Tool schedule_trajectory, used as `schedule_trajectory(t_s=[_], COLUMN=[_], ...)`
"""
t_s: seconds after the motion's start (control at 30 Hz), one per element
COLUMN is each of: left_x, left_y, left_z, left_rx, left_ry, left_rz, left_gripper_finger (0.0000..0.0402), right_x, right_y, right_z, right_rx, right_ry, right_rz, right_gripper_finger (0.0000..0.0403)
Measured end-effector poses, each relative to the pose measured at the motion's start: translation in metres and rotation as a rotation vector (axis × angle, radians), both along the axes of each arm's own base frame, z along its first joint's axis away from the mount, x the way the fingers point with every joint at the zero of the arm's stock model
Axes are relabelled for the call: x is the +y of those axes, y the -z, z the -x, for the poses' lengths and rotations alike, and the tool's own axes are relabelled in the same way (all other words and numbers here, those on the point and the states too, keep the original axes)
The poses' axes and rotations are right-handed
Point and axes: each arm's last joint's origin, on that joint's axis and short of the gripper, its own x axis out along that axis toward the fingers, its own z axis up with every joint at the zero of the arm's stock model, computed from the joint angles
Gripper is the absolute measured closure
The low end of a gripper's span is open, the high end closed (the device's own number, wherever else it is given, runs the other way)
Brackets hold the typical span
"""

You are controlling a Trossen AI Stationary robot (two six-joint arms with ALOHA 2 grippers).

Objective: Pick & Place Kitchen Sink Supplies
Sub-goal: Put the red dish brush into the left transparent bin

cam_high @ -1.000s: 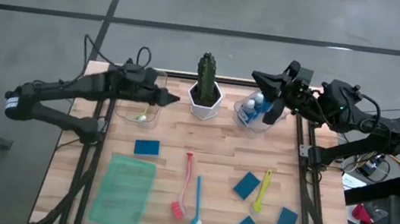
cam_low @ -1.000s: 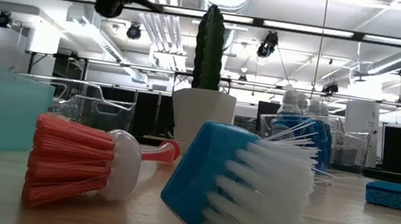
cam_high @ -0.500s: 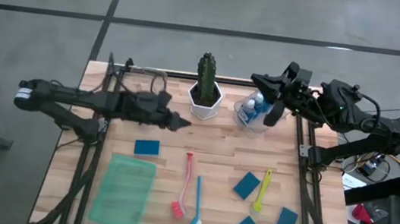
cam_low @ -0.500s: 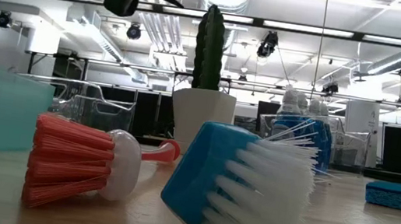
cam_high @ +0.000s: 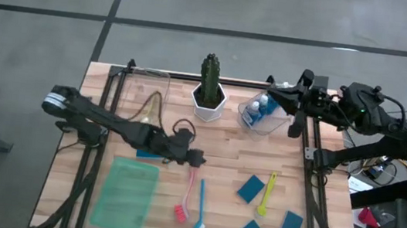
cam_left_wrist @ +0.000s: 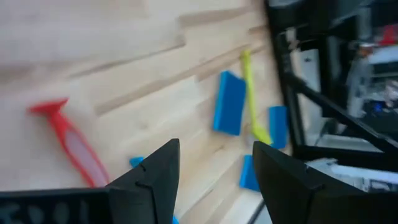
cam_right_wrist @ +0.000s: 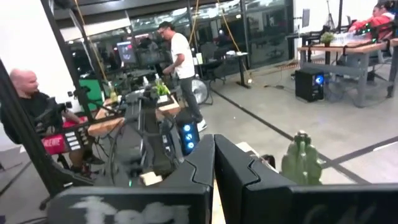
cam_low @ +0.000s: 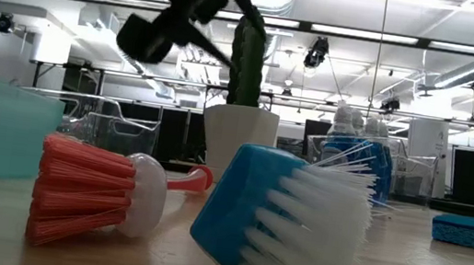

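Here the left pincer [cam_high: 196, 158] hangs released over the wooden table [cam_high: 230, 152]; right pincer [cam_high: 275, 92] clenched.

pale planked wood table [cam_high: 230, 152], matt; translucent glossy plastic tray [cam_high: 125, 194]; bristly plastic brushes [cam_low: 285, 223]; matt spongy sponges [cam_high: 250, 187].

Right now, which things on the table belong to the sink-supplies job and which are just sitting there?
Job items: blue bottles; pink brush; blue brush; yellow brush; lime brush; teal sponges.

Not part of it: cactus.
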Motion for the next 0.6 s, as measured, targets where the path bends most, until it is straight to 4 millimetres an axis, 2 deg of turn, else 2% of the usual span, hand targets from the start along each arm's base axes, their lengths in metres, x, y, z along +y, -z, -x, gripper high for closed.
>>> schedule_trajectory(t_s=[0.23,0.5,0.6], left_x=[-0.009,-0.008,-0.007], left_y=[0.032,0.05,0.057], left_z=[-0.018,-0.016,-0.016], left_rx=[0.119,0.35,0.383], left_ry=[-0.012,-0.054,-0.062], left_rz=[0.082,0.064,0.058], left_gripper_finger=[0.0209,0.0209,0.0209], right_x=[0.0,0.0,0.001], right_y=[-0.005,-0.001,0.0], right_z=[0.012,0.015,0.016], right_rx=[-0.028,0.015,0.027], right_ry=[0.0,-0.013,-0.027], right_rz=[0.015,0.015,0.015], right_gripper_finger=[0.0394,0.0394,0.0394])
